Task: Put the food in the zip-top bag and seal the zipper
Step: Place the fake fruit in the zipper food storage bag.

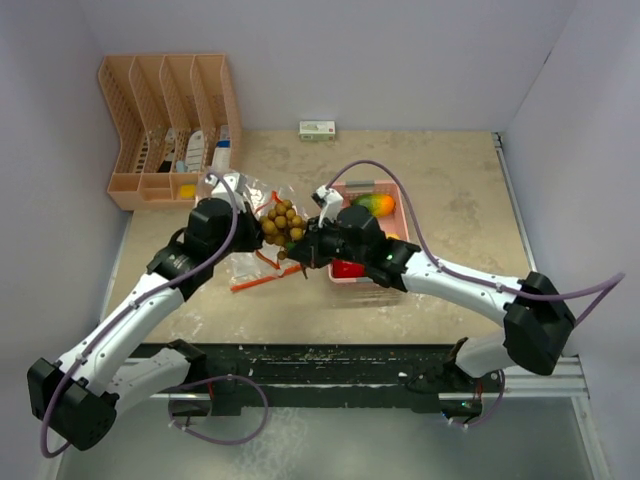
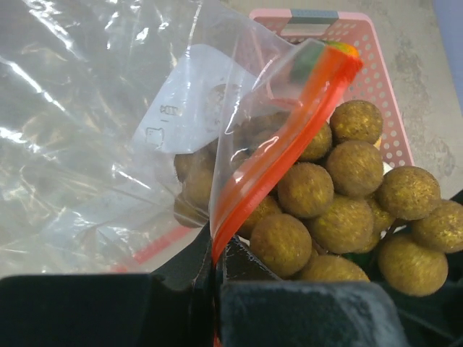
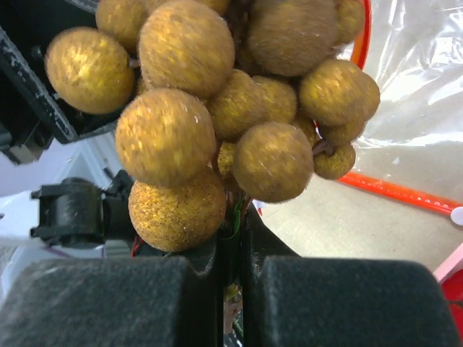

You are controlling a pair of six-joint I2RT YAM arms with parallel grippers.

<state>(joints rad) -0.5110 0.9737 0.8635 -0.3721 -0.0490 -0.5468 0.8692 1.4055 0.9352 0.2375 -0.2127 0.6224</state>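
A cluster of small tan balls hangs at the mouth of the clear zip-top bag. My right gripper is shut on the cluster's stem; the right wrist view shows the balls bunched above the gripper. My left gripper is shut on the bag's orange zipper edge, with the gripper pinching it upright beside the cluster. More food lies in the pink basket: a green-orange mango and a red apple, partly hidden by the right arm.
An orange desk organizer stands at the back left with small items in its front tray. A small white box lies at the back wall. The basket sits just to the right of the bag.
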